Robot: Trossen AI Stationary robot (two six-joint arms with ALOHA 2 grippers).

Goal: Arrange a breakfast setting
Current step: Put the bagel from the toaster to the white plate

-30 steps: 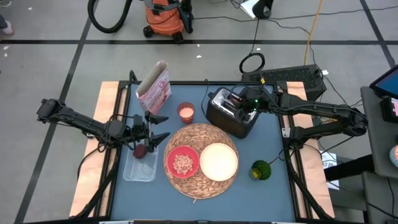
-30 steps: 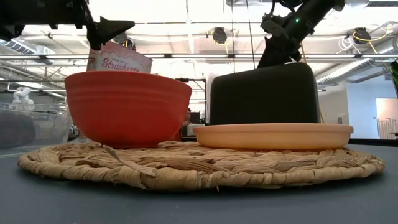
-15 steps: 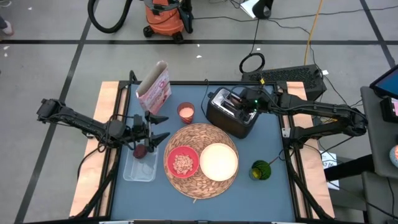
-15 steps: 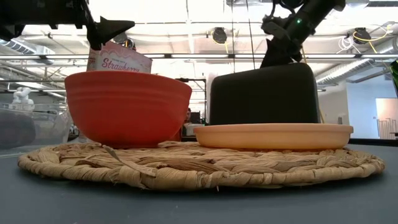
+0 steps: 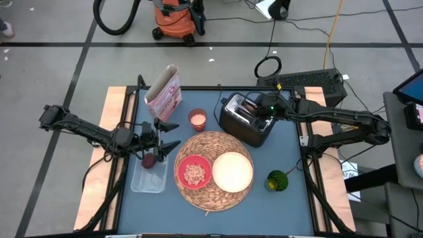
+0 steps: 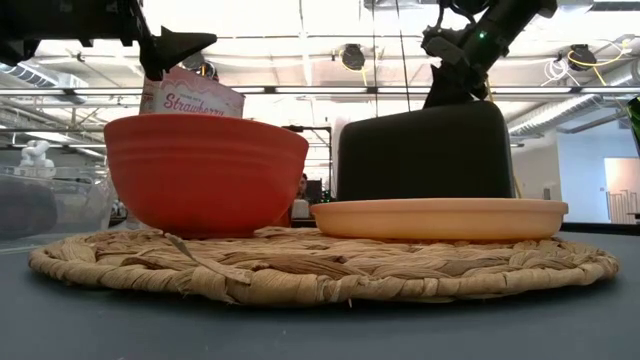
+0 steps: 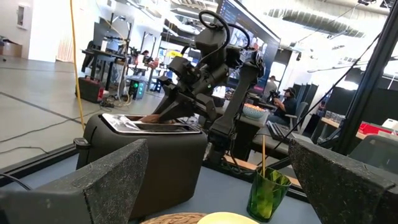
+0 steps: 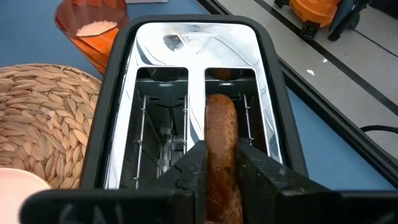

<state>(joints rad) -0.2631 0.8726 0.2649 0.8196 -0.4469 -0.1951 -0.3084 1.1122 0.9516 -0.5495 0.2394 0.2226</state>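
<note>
Right gripper over toaster: fingers closed against both faces of browned round toast, slice upright between them, lower part sunk in one toaster slot. Other slot, beside fingers, empty. Beyond toaster: orange cup, edge of woven straw mat.

Left gripper spread wide, holding nothing, above clear tray with dark red fruit below fingers. Past it on mat: red bowl, cream plate. Green cup on bench.
</note>
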